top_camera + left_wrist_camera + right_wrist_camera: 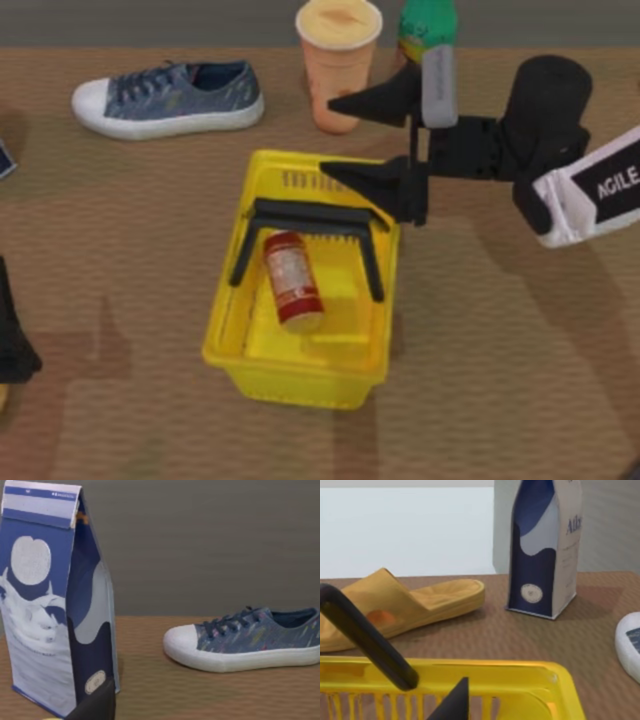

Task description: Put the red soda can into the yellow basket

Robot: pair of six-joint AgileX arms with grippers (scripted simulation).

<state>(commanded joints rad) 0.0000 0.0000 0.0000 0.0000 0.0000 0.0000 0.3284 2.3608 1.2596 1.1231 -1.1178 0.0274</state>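
Red soda can (292,277) lying inside yellow basket (300,375). My right gripper (355,140) above basket's 1 o'clock corner, fingers spread, empty. Left arm (14,345) parked at 9 o'clock edge, fingers: cannot tell.

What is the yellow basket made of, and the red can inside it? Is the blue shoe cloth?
The yellow basket looks like smooth, slightly glossy plastic, moulded with slots in its walls. The red soda can lying inside it seems to be painted metal, with a pale, shiny-looking end. The blue shoe looks like woven cloth, probably canvas, with laces and a white, rubbery-looking toe and sole.
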